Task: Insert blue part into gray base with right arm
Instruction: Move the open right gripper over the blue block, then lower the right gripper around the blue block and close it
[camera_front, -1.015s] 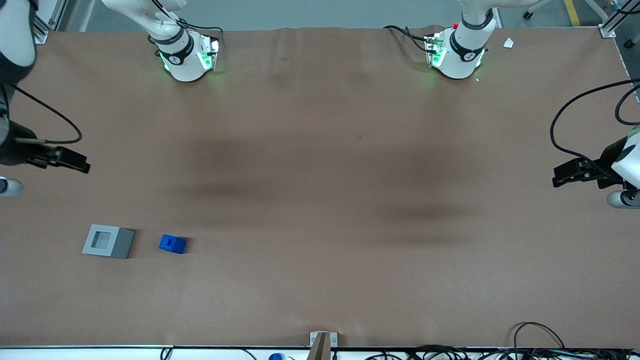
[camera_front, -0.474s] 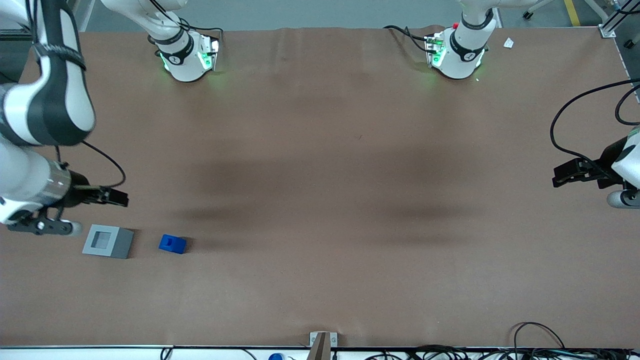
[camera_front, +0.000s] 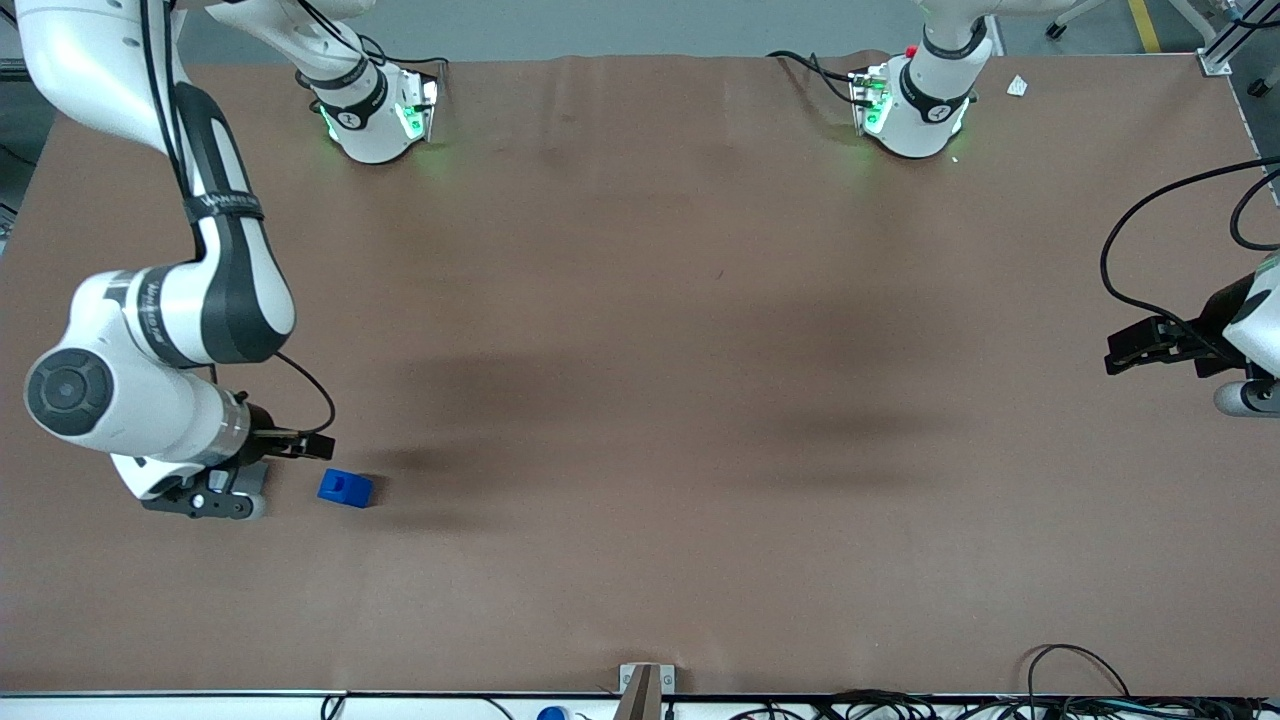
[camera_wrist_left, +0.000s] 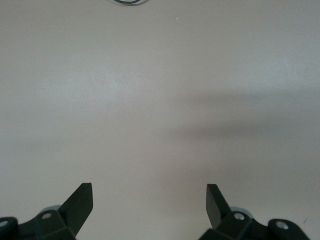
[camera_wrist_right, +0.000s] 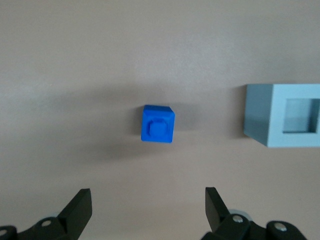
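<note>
The blue part (camera_front: 345, 488) lies on the brown table, a small bright blue block with a notch on top. It also shows in the right wrist view (camera_wrist_right: 158, 124), between and ahead of my open fingertips. The gray base (camera_wrist_right: 287, 115) stands beside it with its square recess facing up. In the front view my right arm's wrist (camera_front: 190, 450) covers the base. My right gripper (camera_front: 312, 444) (camera_wrist_right: 147, 200) hovers above the table, open and empty. It is just short of the blue part and slightly farther from the front camera.
The two arm bases (camera_front: 375, 110) (camera_front: 915, 105) stand at the table's back edge. The parked arm's gripper (camera_front: 1150, 345) is at its own end of the table. Cables (camera_front: 1080, 690) and a small bracket (camera_front: 645, 685) lie along the front edge.
My right arm has swung in from the table's end toward the two blocks and nearer the front camera. Its wrist now covers the gray base in the front view. The blocks have not moved.
</note>
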